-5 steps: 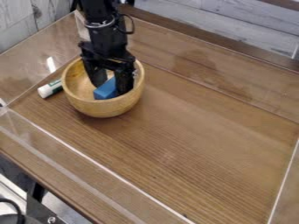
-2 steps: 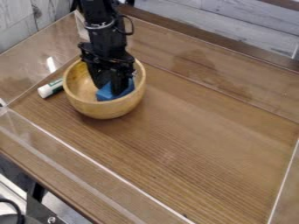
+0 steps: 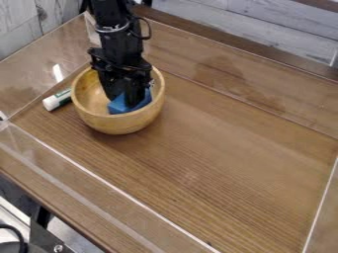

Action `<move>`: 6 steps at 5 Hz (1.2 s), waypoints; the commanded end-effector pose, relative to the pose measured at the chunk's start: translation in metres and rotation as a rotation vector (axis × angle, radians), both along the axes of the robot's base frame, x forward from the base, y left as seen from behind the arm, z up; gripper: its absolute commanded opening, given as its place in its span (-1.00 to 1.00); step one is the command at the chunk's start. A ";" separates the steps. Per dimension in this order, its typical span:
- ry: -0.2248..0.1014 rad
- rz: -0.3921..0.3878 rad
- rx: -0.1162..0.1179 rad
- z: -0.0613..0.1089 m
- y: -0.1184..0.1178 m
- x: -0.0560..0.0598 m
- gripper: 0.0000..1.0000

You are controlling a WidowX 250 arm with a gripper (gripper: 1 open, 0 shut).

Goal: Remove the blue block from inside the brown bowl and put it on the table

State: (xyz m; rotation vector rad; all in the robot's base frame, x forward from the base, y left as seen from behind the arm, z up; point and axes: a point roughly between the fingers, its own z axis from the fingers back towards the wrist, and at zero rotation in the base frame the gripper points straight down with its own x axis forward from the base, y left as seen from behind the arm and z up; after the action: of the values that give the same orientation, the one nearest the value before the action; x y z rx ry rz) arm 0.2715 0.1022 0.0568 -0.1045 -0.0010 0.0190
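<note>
Your gripper [image 3: 123, 96] reaches straight down into the bowl [image 3: 95, 114], its black fingers [image 3: 109, 87] drawn in tight on the block [image 3: 121, 103]. You can see blue between and just below the fingers, so the pinch is on the block. The block is inside the bowl, low against the honey-coloured floor; you cannot tell from this angle whether it touches the floor or is clear of it. The bowl sits on the table [image 3: 224, 148] near its far left corner, with the arm rising above it. Just left of the bowl, apart from its rim, a small white-and-green marker [image 3: 57, 99] lies on the table beside the clear wall [image 3: 27, 133].
</note>
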 end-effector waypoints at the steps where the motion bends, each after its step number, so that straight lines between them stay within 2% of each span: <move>1: -0.071 -0.011 0.035 0.024 0.003 0.011 -1.00; 6: -0.070 -0.030 0.041 0.035 -0.001 0.011 -1.00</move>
State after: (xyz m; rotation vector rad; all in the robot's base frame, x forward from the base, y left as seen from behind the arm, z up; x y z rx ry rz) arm 0.2720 0.0984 0.0661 -0.1033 0.0175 -0.0021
